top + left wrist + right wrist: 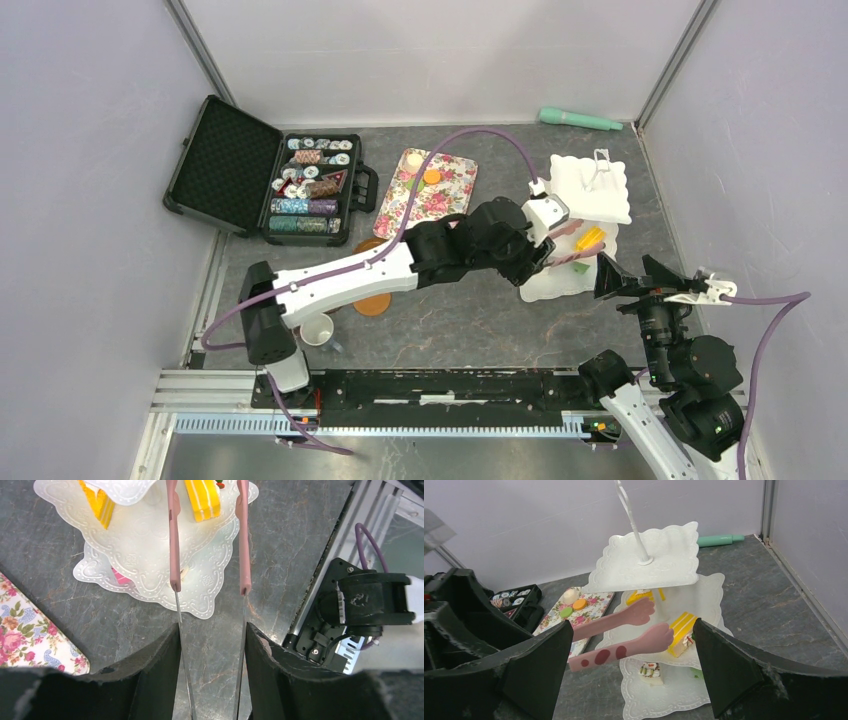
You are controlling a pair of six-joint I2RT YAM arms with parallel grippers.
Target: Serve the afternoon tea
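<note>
The white three-tier stand (590,185) stands at the right, and also shows in the left wrist view (150,565) and right wrist view (649,555). My left gripper (532,256) is shut on pink paw-tipped tongs (173,540). Their tips are apart and hold nothing, and they reach over the middle tier beside a yellow cake slice (681,630). A second yellow slice (644,596) lies behind. A white pastry (650,672) sits on the bottom tier. My right gripper (625,278) is open and empty, just right of the stand. A white mug (317,329) and a brown saucer (373,303) sit near the left arm.
A floral tray (425,190) holds small pastries (579,604) left of the stand. An open black case of poker chips (300,185) lies at the back left. A green roller (580,120) lies by the back wall. Walls close in on both sides.
</note>
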